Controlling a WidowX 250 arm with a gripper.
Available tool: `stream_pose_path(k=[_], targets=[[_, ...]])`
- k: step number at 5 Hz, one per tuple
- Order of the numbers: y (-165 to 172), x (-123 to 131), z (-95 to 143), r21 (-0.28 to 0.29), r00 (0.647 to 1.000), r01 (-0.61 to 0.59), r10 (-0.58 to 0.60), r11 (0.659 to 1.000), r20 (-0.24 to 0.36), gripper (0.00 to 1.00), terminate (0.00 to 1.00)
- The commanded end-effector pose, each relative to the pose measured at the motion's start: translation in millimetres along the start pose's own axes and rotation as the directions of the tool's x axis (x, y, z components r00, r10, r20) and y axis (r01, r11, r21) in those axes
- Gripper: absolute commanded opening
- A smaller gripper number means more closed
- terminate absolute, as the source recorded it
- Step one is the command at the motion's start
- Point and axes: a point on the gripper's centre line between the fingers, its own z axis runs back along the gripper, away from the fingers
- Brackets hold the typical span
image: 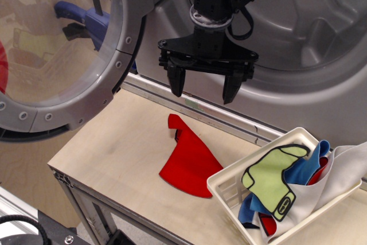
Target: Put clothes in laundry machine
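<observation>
Running off the top edge, the arm above the gripper is cut from sight, so only its black wrist and looping cable show. The laundry machine behind the gripper is also cropped at the top and right, leaving just part of its grey drum opening visible, and its round clear-windowed door, swung open to the gripper's left, is cut at the left edge; blurred shapes behind the glass, one blue and one red, are hard to identify. Down to the gripper's right, a white basket runs out of the bottom edge, and the clothes heaped in it overlap so that only parts show: a lime-green piece with black outline on top, a blue piece beneath it, a pale grey cloth draped over the far rim, and slivers of red lower down whose extent cannot be told. The gripper's two black fingers are spread wide apart, pointing downward, holding nothing and touching nothing. Directly below it, well clear of the fingertips, a red cloth lies flat on the wooden table, just beside the basket's near corner.
</observation>
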Motion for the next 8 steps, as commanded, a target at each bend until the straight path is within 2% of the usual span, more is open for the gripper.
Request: stream_pose_path(k=[1, 2, 3, 4, 5, 6, 7, 8], targets=[[0, 0, 0, 0.0, 1.0, 0.0, 0.0, 1.0, 0.0, 1.0, 0.0], [-31, -13, -3, -0.101, 0.987, -0.148, 0.141, 0.984, -0.072, 1.0, 0.0], [-52, -26, -4, -0.119, 0.99, -0.114, 0.102, 0.986, -0.1, 1.0, 0.0], [-72, -36, -12, -0.155, 0.981, -0.183, 0.171, 0.971, -0.087, 1.0, 0.0], [-88, -47, -18, -0.217, 0.959, -0.285, 0.275, 0.934, -0.074, 1.0, 0.0], [-96, -51, -27, -0.224, 0.916, -0.401, 0.396, 0.888, -0.07, 1.0, 0.0], [-99, -51, -45, -0.211, 0.857, -0.512, 0.512, 0.833, -0.06, 1.0, 0.0], [-102, -50, -61, -0.172, 0.822, -0.568, 0.564, 0.805, -0.076, 1.0, 0.0]])
